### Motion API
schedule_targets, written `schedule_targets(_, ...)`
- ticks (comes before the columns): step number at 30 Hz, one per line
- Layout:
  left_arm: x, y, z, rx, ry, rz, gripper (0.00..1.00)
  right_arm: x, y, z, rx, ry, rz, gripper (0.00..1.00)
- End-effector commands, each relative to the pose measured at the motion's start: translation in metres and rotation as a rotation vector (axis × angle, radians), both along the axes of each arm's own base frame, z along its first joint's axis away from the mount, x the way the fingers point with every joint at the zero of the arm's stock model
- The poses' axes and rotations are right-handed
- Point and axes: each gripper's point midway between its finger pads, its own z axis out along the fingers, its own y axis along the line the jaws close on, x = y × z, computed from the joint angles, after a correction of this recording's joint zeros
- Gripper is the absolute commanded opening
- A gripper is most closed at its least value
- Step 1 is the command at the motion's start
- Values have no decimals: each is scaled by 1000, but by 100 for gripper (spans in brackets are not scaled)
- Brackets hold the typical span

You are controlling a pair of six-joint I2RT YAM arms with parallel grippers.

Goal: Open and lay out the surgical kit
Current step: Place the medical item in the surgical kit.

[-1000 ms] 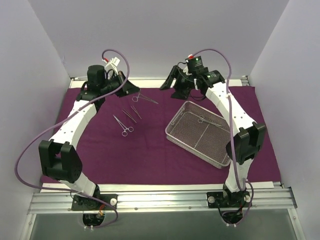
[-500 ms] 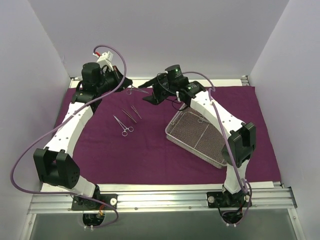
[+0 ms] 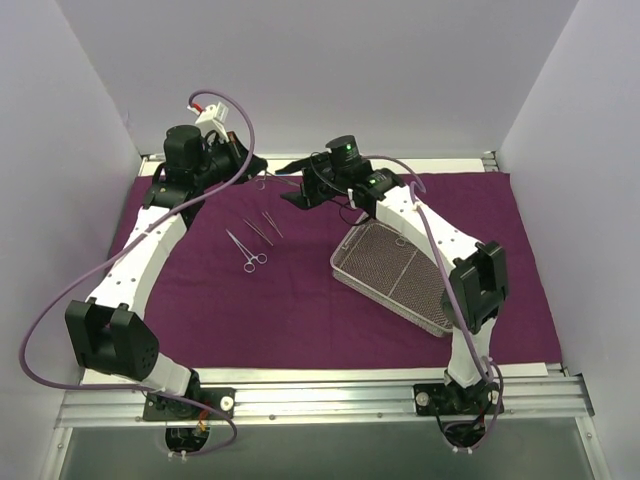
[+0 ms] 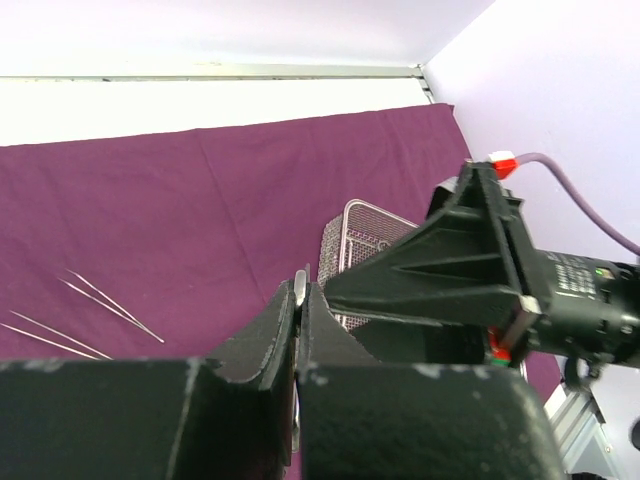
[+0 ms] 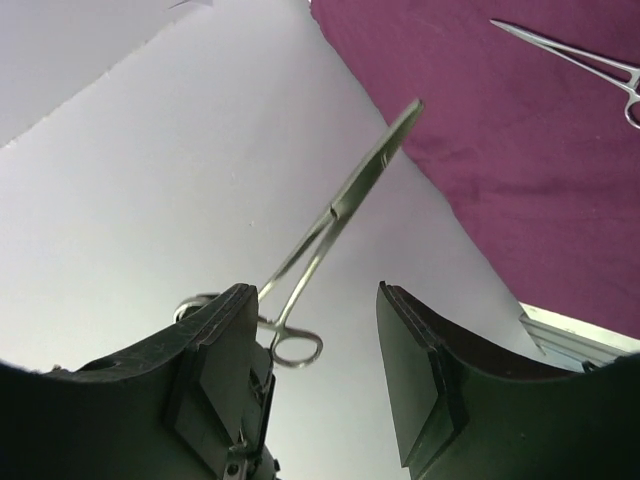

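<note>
Top external view, as I stand over it: a large dark purple cloth wrap (image 3: 300,300) lies spread flat across most of the frame. On it, right of centre, sits a shallow rectangular silver wire-mesh tray (image 3: 390,280), set at a slant, with the right arm passing over its far corner. Both arms reach to the upper middle of the frame, where the left hand (image 3: 255,172) and the right hand (image 3: 288,183) come close, just apart.

In the left wrist view the left hand's fingers are pressed together on a sliver of silver metal, with the right hand's black wedge right in front. In the right wrist view the right hand's fingers stand apart, gripping nothing. Beyond them a thin silver ring-handled forceps (image 5: 340,210) hangs in the air, its rings low by the lower-left finger and its tip slanting to the upper right.

Left of centre in the top view, a second ring-handled forceps (image 3: 247,251) lies on the cloth, with two slim silver tweezers (image 3: 258,231) just above it.
</note>
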Motion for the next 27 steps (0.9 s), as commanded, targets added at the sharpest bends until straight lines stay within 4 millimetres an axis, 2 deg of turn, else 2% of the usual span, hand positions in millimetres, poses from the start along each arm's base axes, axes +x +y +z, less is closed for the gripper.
schedule_targets(1, -12, -3, 33, -20, -98, -28, 2, 13, 5, -2, 32, 4, -46, 51)
schedule_targets(6, -15, -3, 28, -15, -93, -30, 2, 20, 12, 6, 37, -7, -39, 45)
schedule_targets(13, -14, -1, 21, 3, -91, -25, 2, 18, 14, 12, 54, 2, -43, 32)
schedule_targets(15, -14, -2, 17, 6, -83, -27, 2, 18, 17, 10, 54, 3, -33, 18)
schedule_targets(16, -16, -4, 15, 4, -74, -45, 2, 19, 18, 15, 56, -12, -27, 7)
schedule_targets(17, -18, -6, 12, 0, -60, -64, 3, 20, 19, 8, 27, -19, -14, 3)
schedule_targets(18, -21, -8, 6, 2, -37, -84, 7, 21, 19, 7, 15, -27, -7, 0)
schedule_targets(19, -23, -7, -1, 4, -17, -88, 22, 22, 20, 5, 5, -38, 3, 0)
schedule_targets(20, -25, -6, -6, 4, -5, -88, 32, 23, 22, -2, -23, -53, 23, 0)
schedule_targets(21, -30, -4, -5, 3, -9, -87, 38, 24, 22, -5, -38, -60, 36, 0)
schedule_targets(22, -33, -2, -7, 4, -9, -85, 42, 25, 23, -6, -51, -77, 47, 0)
schedule_targets(23, -34, 6, -17, 11, 13, -61, 49, 29, 25, -8, -72, -97, 58, 0)
schedule_targets(25, -41, 16, -19, 17, 27, -41, 54, 30, 24, -18, -154, -143, 106, 0)
schedule_targets(26, -41, 24, -24, 23, 38, -24, 57, 34, 26, -12, -174, -179, 122, 0)
schedule_targets(27, -46, 28, -25, 35, 45, -26, 58, 35, 24, -17, -230, -225, 159, 0)
